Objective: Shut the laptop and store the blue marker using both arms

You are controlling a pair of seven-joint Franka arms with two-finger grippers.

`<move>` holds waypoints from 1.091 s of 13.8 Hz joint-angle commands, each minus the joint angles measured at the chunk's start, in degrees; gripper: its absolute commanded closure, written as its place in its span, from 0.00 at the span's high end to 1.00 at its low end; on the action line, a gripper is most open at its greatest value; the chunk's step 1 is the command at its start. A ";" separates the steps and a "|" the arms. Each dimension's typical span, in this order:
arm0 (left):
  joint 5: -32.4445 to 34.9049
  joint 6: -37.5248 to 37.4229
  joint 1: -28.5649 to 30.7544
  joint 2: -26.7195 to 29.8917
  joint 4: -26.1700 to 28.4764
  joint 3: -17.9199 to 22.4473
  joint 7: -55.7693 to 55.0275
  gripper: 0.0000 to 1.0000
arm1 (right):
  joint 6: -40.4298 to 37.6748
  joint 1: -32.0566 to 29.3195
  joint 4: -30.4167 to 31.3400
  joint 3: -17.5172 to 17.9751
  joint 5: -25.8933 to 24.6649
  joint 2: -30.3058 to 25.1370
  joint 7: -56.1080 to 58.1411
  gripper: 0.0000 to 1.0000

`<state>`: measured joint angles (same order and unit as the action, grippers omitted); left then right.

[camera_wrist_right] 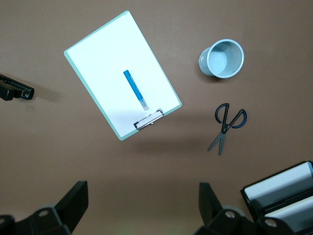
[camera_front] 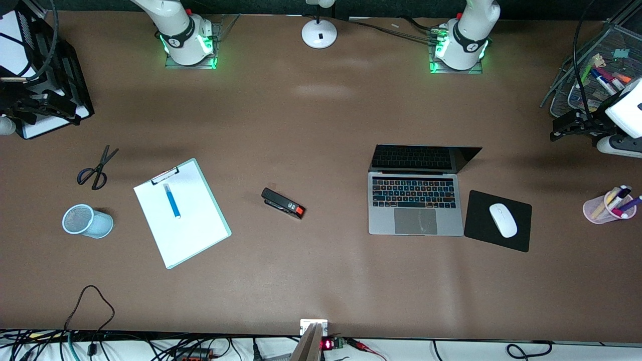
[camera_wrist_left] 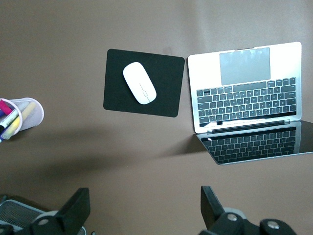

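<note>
The laptop (camera_front: pixel 415 200) lies open on the table toward the left arm's end, its dark screen upright; it also shows in the left wrist view (camera_wrist_left: pixel 244 93). The blue marker (camera_front: pixel 172 200) lies on a white clipboard (camera_front: pixel 188 225) toward the right arm's end, and shows in the right wrist view (camera_wrist_right: pixel 135 89). My left gripper (camera_front: pixel 569 128) is open and empty over the table edge by the wire tray; its fingers (camera_wrist_left: pixel 78 210) frame bare table. My right gripper (camera_front: pixel 27 108) is open and empty by the black paper tray; its fingers (camera_wrist_right: pixel 76 203) frame bare table.
A black mouse pad (camera_front: pixel 481 225) with a white mouse (camera_front: pixel 502 219) lies beside the laptop. A pink cup of markers (camera_front: pixel 607 206), a wire tray (camera_front: pixel 609 60), a black stapler (camera_front: pixel 283 203), scissors (camera_front: pixel 96 168), a blue mesh cup (camera_front: pixel 86 220), a black paper tray (camera_front: pixel 55 75), a lamp base (camera_front: pixel 319 32).
</note>
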<state>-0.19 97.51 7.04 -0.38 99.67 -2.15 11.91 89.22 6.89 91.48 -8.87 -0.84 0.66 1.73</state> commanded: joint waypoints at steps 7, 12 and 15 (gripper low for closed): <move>0.72 -1.53 -0.54 -0.93 -2.12 0.39 1.19 1.00 | -0.54 0.32 -0.16 0.25 -0.13 1.71 0.47 1.00; 0.28 -2.92 -1.07 -2.16 -3.26 -0.67 0.48 1.00 | 1.83 0.05 -3.14 0.16 0.66 8.99 0.56 1.00; 0.19 -7.06 -0.98 -3.48 -3.17 -0.67 0.84 1.00 | 8.32 0.84 -3.86 0.34 0.75 14.09 0.56 1.00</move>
<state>-0.20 93.52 6.34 -1.64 99.04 -2.97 11.91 95.37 7.21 90.05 -8.56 -0.64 11.15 1.74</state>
